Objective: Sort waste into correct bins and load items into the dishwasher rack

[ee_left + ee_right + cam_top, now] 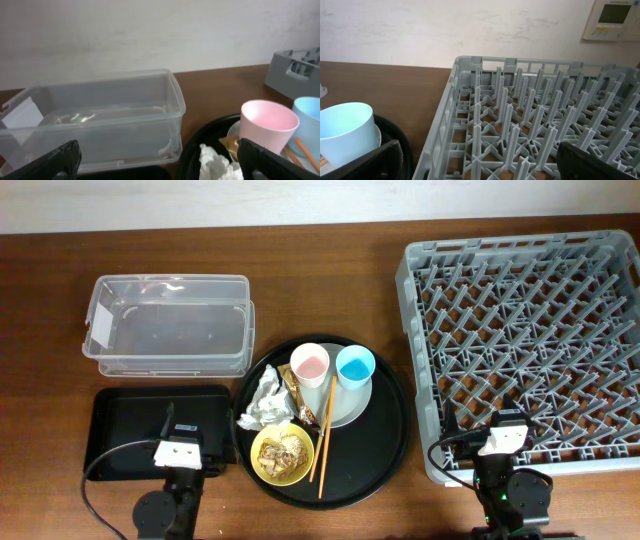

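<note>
On the round black tray (pixel 385 445) stand a pink cup (pixel 310 365) and a light-blue cup (pixel 355 367) on a pale plate (pixel 352 402). Beside them lie a crumpled white napkin (pixel 262 405), a brown-gold wrapper (pixel 298 395), a yellow bowl (pixel 262 452) with beige scraps (pixel 282 452), and two chopsticks (pixel 325 435). The clear box (pixel 165 325) is at back left and the shallow black tray (pixel 125 420) in front of it. The grey rack (pixel 530 340) is at right. My left gripper (pixel 183 445) is open over the shallow tray's right end. My right gripper (pixel 503 432) is open over the rack's near edge.
In the left wrist view the clear box (pixel 100 120), napkin (pixel 215 162) and pink cup (pixel 267 125) lie ahead of the open jaws (pixel 162 167). In the right wrist view the open jaws (pixel 480 162) frame rack pegs (pixel 530 115), with the blue cup (pixel 345 130) at left.
</note>
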Controlling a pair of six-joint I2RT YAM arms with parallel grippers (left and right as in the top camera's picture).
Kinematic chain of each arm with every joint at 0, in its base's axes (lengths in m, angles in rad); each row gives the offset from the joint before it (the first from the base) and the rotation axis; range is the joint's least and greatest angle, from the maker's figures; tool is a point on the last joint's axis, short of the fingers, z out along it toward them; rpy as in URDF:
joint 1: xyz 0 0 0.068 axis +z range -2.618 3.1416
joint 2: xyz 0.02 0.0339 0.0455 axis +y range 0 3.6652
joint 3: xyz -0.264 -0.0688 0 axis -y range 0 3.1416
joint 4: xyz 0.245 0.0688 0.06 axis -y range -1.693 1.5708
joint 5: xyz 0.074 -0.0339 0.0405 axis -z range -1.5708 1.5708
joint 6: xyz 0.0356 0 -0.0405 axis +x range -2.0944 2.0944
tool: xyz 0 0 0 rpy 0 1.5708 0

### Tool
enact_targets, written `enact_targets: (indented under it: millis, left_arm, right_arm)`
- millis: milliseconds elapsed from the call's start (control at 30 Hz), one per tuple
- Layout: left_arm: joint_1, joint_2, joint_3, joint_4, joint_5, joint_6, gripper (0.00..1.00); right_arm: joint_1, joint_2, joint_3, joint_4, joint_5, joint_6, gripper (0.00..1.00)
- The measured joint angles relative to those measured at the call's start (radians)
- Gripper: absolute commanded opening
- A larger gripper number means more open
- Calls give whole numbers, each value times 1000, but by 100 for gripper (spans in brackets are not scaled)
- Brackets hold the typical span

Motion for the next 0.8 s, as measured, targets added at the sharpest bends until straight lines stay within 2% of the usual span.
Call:
enact_targets:
  millis: [100, 167, 267, 333, 400, 467, 533, 800]
  left_arm:
    - [0, 0, 4, 52, 38, -9, 99]
    - [0, -1, 42, 12, 86, -38, 99]
    - [0, 39, 299, -280, 131, -66, 99]
    - [0, 155, 572, -483, 178, -73, 99]
    - [0, 342, 838, -709, 240, -73, 99]
    - [0, 502, 995, -847, 293, -74, 99]
    - [0, 713, 1142, -873, 340, -76, 99]
    - [-34, 1007, 1171, -996, 470, -109, 99]
  right_arm:
    - [0, 0, 0, 0, 0, 0, 99]
    - [0, 0, 0, 0, 0, 0, 99]
    - [0, 0, 0, 0, 0, 0, 99]
    - [0, -1, 0, 0, 0, -1, 99]
    - [0, -2, 0, 0, 0, 0, 99]
    - [0, -1, 0, 0, 0, 0, 99]
    - [0, -2, 0, 0, 0, 0, 99]
    - [0, -2, 0, 0, 0, 0, 99]
